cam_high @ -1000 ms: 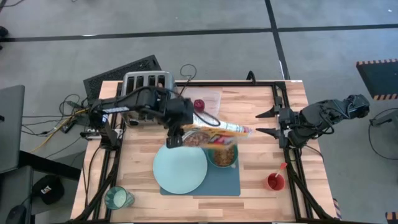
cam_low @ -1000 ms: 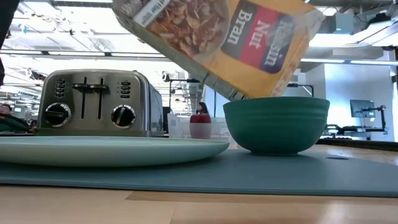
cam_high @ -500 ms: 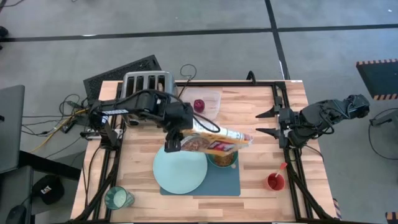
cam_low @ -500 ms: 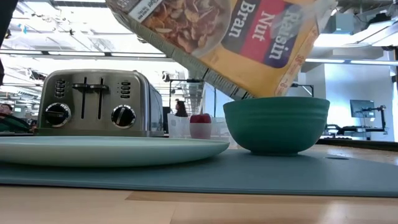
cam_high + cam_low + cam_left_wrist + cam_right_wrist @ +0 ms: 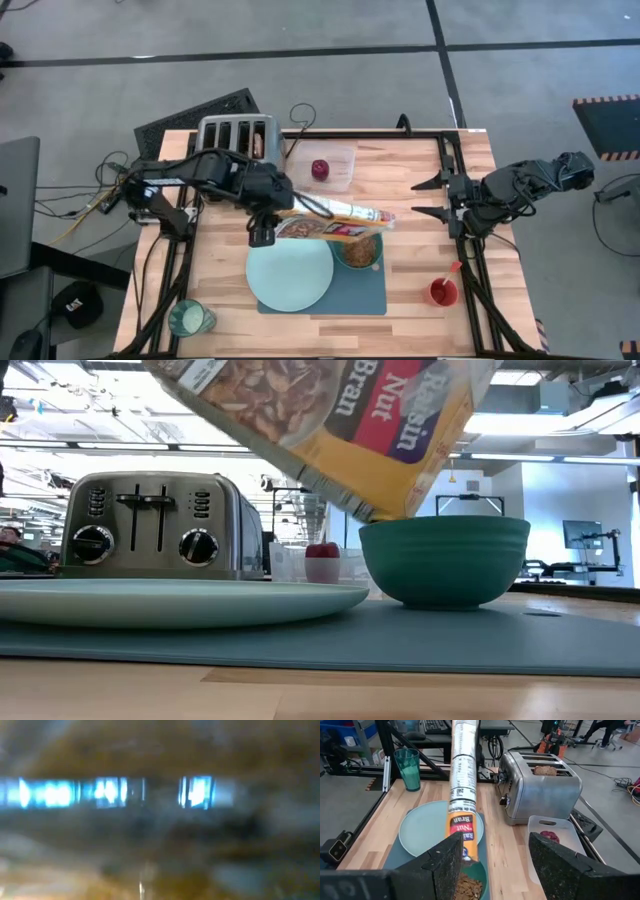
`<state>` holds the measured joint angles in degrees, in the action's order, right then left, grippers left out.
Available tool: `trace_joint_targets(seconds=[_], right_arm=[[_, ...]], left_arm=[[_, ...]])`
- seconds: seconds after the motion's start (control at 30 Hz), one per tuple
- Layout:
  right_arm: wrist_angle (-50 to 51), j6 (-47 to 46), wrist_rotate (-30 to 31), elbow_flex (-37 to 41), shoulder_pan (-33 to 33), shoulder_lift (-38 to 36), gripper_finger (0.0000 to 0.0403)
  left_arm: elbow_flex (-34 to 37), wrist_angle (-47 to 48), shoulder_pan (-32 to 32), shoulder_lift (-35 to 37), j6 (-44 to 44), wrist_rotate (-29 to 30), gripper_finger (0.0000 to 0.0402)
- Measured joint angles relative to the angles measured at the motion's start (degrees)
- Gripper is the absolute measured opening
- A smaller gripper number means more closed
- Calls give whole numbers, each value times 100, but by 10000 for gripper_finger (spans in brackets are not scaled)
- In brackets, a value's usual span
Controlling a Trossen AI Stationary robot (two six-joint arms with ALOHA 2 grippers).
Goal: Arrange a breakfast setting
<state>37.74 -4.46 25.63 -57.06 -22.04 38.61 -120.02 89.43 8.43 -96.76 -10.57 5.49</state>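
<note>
Cereal box point(image 5: 335, 213): clamped by left gripper point(image 5: 272, 208), mouth tipped into bowl point(image 5: 359, 251), now shifted leftward; right gripper point(image 5: 428, 198) apart.

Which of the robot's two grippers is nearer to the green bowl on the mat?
Left. The left gripper holds a cereal box tipped over the green bowl, just beside it. The right gripper waits open near the table's right edge, well away.

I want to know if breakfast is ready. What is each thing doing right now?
cereal box: tilted over the bowl, held by the left gripper
bowl: on the mat, cereal inside
plate: empty
toaster: toast in a slot
right gripper: open, waiting at the table's edge
</note>
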Motion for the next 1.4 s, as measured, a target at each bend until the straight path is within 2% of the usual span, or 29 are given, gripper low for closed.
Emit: trace_joint_targets(seconds=[0.13,0.27,0.4,0.83,1.23,1.4], right_arm=[[0,23,-2,0,0,0,255],[-22,26,0,0,0,0,255],[-102,39,-1,0,0,-2,255],[-113,36,17,0,5,0,255],[-293,95,19,40,4,0,255],[-354,132,17,46,4,46,255]], left_arm=[[749,-457,60,436,-52,62,145],[1585,-1348,58,967,-31,-32,145],[2288,-1586,63,1469,-193,82,145],[4438,-3440,224,2871,-309,38,145],[6102,-4905,229,3851,-379,144,145],[6521,-5455,229,4144,-262,143,145]])
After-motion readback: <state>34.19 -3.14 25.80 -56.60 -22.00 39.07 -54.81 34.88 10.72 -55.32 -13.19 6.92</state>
